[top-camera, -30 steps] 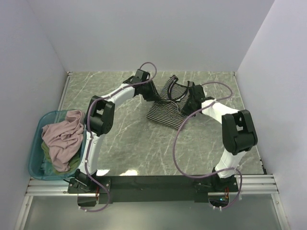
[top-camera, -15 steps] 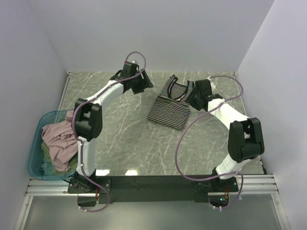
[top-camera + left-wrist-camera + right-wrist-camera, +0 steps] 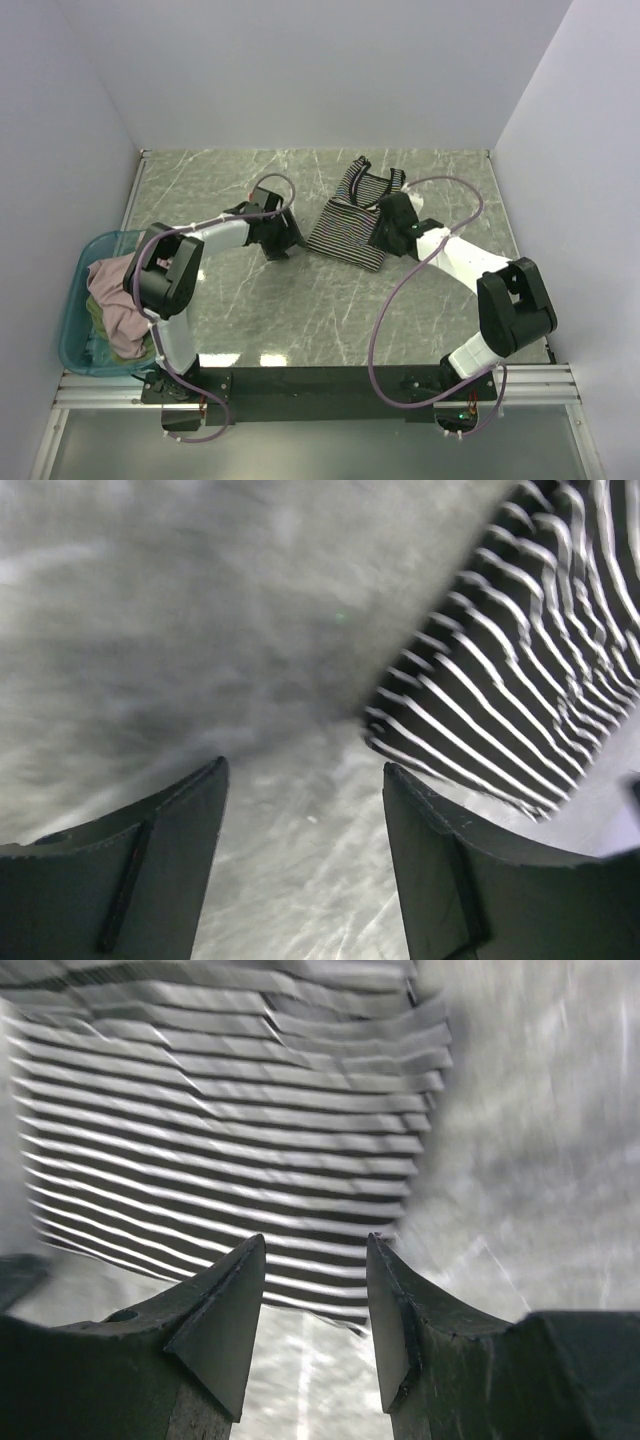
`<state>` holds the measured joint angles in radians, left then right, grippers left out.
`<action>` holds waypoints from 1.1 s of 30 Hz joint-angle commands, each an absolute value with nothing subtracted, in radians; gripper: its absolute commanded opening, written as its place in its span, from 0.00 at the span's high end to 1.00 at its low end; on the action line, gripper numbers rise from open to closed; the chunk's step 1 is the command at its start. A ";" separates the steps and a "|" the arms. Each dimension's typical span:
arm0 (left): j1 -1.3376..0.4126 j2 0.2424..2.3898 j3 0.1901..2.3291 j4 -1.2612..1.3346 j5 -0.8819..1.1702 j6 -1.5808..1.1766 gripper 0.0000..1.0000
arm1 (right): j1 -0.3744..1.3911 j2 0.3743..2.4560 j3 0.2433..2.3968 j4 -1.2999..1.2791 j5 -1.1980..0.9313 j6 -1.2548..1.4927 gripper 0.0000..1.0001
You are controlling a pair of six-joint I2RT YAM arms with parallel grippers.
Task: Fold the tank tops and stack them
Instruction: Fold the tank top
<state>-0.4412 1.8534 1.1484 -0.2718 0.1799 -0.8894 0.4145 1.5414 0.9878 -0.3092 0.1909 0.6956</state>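
Teal tub (image 3: 70, 350), counter (image 3: 300, 310) left edge: pink tank top (image 3: 115, 290) heaped over green cloth (image 3: 93, 314). Left end effector (image 3: 302, 772) and right end effector (image 3: 315, 1245) both spread, flanking striped tank top (image 3: 345, 228).

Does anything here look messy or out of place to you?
Only mildly. The striped tank top lies at a slant to the edges of the table rather than square. The pink top sits crumpled in a heap in the teal tub, not folded. Nothing looks spilled or damaged.
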 commanded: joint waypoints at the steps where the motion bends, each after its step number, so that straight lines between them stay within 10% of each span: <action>1: -0.471 1.766 1.120 -0.132 0.230 -0.919 0.30 | 0.442 1.490 0.950 -0.307 0.253 0.710 0.48; 33: -0.574 1.744 1.115 -0.284 -0.035 -1.103 0.33 | 0.667 1.638 0.937 -0.413 0.115 0.692 0.49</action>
